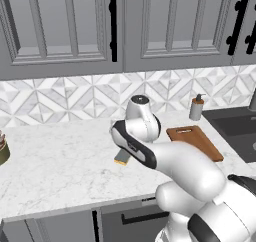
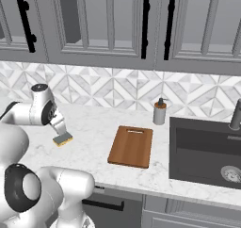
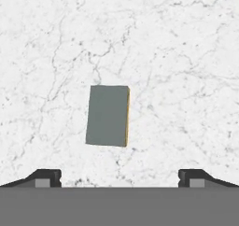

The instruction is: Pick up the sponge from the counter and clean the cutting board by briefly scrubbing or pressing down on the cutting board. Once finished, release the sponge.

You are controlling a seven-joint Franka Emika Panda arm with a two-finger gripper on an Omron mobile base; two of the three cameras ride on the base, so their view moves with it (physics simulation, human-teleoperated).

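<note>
The pincer (image 3: 119,176) hangs spread wide above the sponge (image 3: 108,115), fingers apart and gripping nothing. The sponge lies flat on the worktop (image 2: 89,142), left of the cutting board (image 2: 131,146) and apart from it.

Kitchen: marble counter (image 2: 89,142), sink (image 2: 202,149), tile backsplash (image 2: 117,88), cabinets (image 2: 108,20).
</note>
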